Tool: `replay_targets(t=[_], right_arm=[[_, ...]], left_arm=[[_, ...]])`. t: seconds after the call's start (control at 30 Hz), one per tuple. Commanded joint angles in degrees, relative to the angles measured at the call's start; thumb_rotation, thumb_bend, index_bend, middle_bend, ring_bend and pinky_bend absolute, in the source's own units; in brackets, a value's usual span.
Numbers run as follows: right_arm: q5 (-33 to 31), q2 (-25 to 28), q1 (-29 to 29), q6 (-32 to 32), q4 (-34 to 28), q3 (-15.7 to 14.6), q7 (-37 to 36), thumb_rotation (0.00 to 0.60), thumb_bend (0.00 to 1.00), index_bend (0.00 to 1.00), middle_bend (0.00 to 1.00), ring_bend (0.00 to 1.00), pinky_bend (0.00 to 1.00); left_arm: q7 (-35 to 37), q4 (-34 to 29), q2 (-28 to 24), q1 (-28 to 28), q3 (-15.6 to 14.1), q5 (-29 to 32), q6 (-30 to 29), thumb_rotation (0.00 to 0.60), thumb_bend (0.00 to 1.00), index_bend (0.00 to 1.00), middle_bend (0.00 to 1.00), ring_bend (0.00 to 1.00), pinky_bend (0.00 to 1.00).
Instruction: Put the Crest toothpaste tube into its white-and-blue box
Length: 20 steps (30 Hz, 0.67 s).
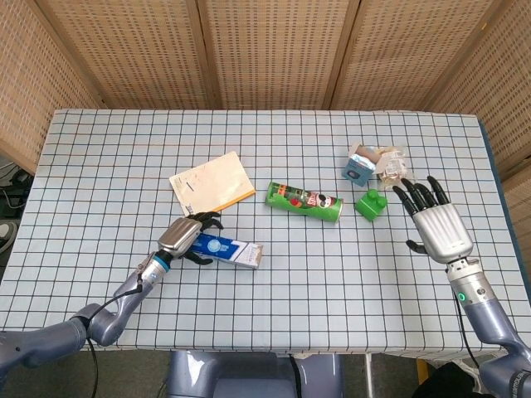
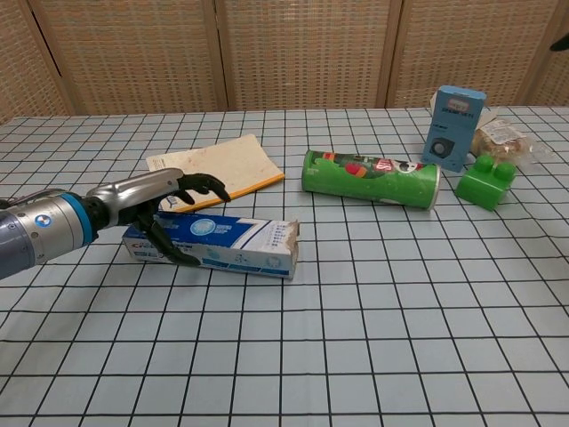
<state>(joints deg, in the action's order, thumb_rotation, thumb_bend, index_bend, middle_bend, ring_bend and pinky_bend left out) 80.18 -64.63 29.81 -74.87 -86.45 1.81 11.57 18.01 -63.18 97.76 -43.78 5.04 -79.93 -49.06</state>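
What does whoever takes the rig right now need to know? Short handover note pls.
Left hand: open, fingers spread over the left end of the white-and-blue box, which lies flat on the table, front-left, near the notepad.
Right hand: open, holds nothing, at the table's right edge by the green block.
Toothpaste tube: not visible outside the box in either view; whether it is inside cannot be told.
Done: box is laid down on the table.
Left: check the tube is in through the box's right end, then move the left hand away from the box.
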Motion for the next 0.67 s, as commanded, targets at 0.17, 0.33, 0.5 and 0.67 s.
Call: replay_targets(t=[0.17,0.33,0.5,0.67], right_arm=[[2.24,0.17,-2.45,-2.62,-0.70,-0.30,-1.55,0.600,0.04,0.12,0.11,0.16,0.00],[4.95,-0.44,-5.24,-6.39,-0.75,-1.32,-1.07,0.600,0.00,0.13,0.05,0.07,0.00],[5.95,-1.34,-8.84,-9.16,-1.61,-3.05,1.34,0.600,0.00,0.04,0.00,0.00,0.00],[5.94,-2.04,-11.89,-10.65,-2.85,-4.36,1.78,0.600,0.00,0.01,0.00,0.00,0.00]], left_arm=[[1.32,-9.63,-6.83,3.30,1.75,-2.13,-9.39,0.600,0.00,0.00,0.00,0.00,0.00],[-7.58,-16.57,-13.45,9.10,0.95,-3.11,-19.39,0.600,0.00,0.00,0.00,0.00,0.00],[-20.35,-25.79,-19.15,18.49,-0.86,-0.22,-31.31,0.600,0.00,0.00,0.00,0.00,0.00],[-24.98,-30.58,-22.61,27.30,-3.59,2.90,-40.28,0.600,0.00,0.00,0.00,0.00,0.00]])
